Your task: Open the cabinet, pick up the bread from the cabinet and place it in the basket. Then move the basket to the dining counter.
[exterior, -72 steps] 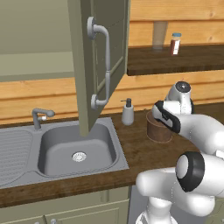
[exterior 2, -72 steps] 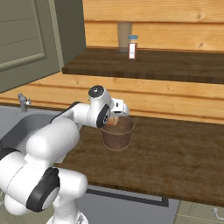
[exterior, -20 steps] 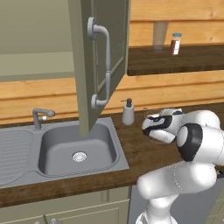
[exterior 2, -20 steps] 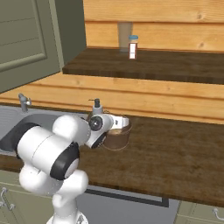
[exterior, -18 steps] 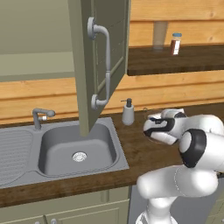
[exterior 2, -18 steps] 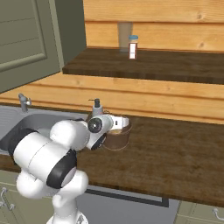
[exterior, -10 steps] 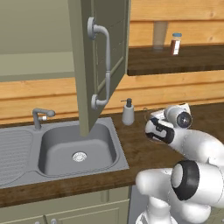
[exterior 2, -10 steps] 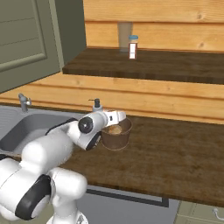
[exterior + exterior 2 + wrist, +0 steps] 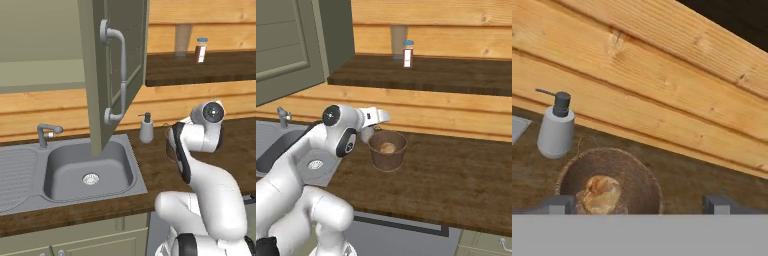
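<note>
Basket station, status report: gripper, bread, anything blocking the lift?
Gripper open, empty, above basket. Bread inside basket. Soap dispenser close beside basket; cabinet door open.

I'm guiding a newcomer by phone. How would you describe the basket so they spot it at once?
On the dark wood worktop right of the grey sink, by the wooden wall, stands the small round brown basket. Unlike the grey soap dispenser beside it, it holds the bread.

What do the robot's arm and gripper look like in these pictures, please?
The arm is glossy white with rounded, bulbous segments and dark grey joint bands and round end caps. The gripper ends in two small, dark grey, blocky finger tips. No cables are visible.
</note>
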You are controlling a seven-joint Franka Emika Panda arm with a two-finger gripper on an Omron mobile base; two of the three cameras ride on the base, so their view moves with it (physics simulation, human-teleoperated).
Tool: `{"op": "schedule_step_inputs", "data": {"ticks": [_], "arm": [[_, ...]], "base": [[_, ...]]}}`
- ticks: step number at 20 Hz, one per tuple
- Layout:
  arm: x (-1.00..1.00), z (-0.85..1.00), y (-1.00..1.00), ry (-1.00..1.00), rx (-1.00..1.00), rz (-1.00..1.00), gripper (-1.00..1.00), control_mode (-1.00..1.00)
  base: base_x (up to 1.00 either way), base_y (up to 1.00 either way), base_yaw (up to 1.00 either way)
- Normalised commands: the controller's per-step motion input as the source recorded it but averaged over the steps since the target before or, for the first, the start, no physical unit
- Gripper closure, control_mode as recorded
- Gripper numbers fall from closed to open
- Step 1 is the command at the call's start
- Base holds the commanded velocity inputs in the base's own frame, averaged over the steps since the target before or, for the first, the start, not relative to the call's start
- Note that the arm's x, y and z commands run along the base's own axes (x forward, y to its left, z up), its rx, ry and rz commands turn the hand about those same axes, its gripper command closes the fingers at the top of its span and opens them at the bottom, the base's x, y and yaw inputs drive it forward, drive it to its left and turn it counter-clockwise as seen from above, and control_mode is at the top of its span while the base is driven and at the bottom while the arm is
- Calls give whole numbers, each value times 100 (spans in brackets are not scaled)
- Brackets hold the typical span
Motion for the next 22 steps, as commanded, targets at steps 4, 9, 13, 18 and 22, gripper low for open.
{"op": "schedule_step_inputs", "data": {"ticks": [4, 9, 13, 18, 22], "arm": [[-13, -25, 5, 52, -9, 0, -100, -100], [8, -100, 12, 48, -17, 1, -100, -100], [17, -72, 1, 36, -11, 7, -100, -100], [42, -70, 0, 25, -9, 11, -100, -100], [45, -47, 0, 15, -5, 12, -100, -100]], "base": [[0, 0, 0], [0, 0, 0], [0, 0, 0], [0, 0, 0], [0, 0, 0]]}}
